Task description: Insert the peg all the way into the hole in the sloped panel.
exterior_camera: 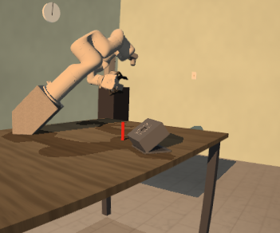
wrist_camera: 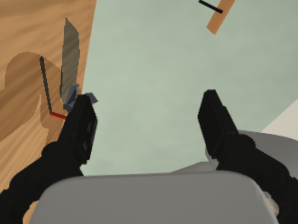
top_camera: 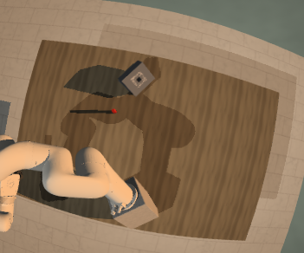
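Red peg [exterior_camera: 123, 131] standing upright on my wooden tabletop [exterior_camera: 65, 167], well below my tool [exterior_camera: 118, 81], just beside the sloped panel [exterior_camera: 148, 135], tool fingers spread wide, gripping nothing

wooden table [exterior_camera: 84, 175] (dark legs) | wall clock [exterior_camera: 51, 12] | dark cabinet [exterior_camera: 113, 104] | tiled floor [exterior_camera: 248, 199]

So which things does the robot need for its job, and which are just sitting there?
For the job:
- red peg, standing upright on the table
- grey sloped box with the hole, beside the peg
- gripper, open and empty, up in the air

Just there:
- wall clock
- dark cabinet behind the table
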`<action>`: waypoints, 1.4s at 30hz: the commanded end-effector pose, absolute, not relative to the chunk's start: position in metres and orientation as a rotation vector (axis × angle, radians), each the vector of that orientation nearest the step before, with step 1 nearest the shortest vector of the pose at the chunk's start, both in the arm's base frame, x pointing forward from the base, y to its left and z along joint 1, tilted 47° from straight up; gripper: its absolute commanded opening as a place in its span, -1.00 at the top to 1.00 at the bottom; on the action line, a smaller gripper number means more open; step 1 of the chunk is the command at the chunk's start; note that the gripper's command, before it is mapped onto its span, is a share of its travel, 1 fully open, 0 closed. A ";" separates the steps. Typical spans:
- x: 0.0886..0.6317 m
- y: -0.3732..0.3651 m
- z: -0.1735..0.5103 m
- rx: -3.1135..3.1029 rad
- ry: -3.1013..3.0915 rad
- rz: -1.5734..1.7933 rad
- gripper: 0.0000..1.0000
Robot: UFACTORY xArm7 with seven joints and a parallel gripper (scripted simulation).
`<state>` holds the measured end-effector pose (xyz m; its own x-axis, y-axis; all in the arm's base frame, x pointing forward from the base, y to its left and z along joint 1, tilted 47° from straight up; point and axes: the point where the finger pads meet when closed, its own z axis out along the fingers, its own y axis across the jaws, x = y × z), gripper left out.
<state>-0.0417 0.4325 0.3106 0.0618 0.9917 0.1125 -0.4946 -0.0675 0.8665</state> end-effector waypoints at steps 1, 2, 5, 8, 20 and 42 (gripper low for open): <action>0.006 0.433 0.339 0.997 0.707 1.340 -1.00; 0.017 0.432 0.345 1.014 0.703 1.323 -1.00; 0.029 0.430 0.350 1.031 0.699 1.305 -1.00; 0.063 0.422 0.366 1.081 0.686 1.252 -1.00; 0.183 0.366 0.408 1.274 0.644 1.050 -1.00; 0.335 0.198 0.414 1.646 0.598 0.712 -1.00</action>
<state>0.3146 0.2283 0.4164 0.6500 0.7476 0.1362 -0.0387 -0.1464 0.9885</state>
